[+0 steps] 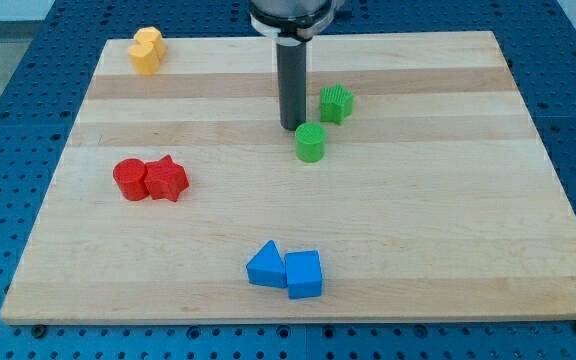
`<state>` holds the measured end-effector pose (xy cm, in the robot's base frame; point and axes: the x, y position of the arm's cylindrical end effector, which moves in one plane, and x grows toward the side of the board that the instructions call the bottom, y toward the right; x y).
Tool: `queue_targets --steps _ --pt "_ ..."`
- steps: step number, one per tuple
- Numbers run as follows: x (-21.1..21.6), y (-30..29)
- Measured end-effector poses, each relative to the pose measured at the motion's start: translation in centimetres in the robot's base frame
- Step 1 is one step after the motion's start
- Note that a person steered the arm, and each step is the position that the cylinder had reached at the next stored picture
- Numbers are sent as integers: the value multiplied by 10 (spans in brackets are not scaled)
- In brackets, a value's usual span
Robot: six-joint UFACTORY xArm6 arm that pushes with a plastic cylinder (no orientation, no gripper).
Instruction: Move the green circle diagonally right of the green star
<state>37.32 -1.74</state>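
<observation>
The green circle [310, 142] stands on the wooden board a little above the middle. The green star [335, 103] stands just above and to the right of it, a small gap apart. My tip [291, 127] is at the end of the dark rod, just to the upper left of the green circle and left of the green star, very close to the circle.
A red circle [129, 179] and red star [166, 179] touch at the left. A blue triangle [265, 266] and blue cube [304, 274] touch near the bottom. Two yellow blocks [146, 51] stand at the top left. The board [468, 200] ends against a blue perforated table.
</observation>
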Motion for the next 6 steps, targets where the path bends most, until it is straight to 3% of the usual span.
queue_targets --steps 3,6 --pt "41 -13" --pt "40 41"
